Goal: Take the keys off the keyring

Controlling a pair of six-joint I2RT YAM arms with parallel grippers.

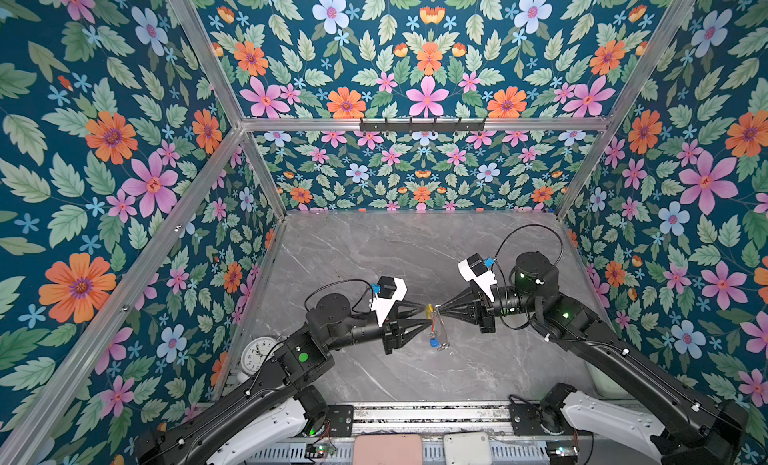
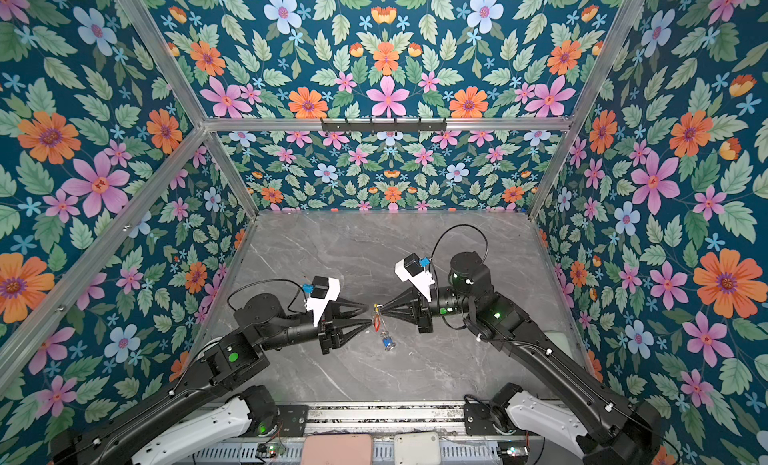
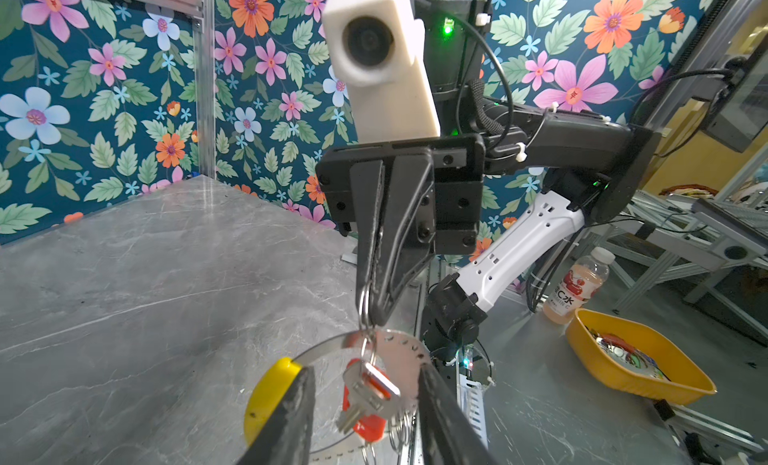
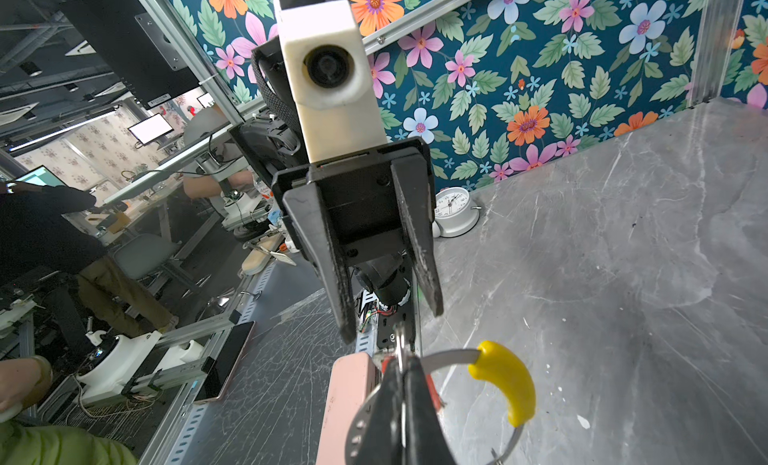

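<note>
As it hangs | keyring (image 3: 399, 350): grey band, yellow arc | red-tagged key (image 3: 368, 400)

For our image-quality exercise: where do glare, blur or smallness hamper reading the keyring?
Left wrist view: the keyring glares white and the red-tagged key is soft. Right wrist view: the yellow segment is sharp. Both top views: the blue-tagged key is tiny, barely resolved.

Both arms stretched inward, left tool (image 1: 428, 316) spread, right tool (image 1: 440, 310) pinched closed, tips seemingly almost meeting.
</note>
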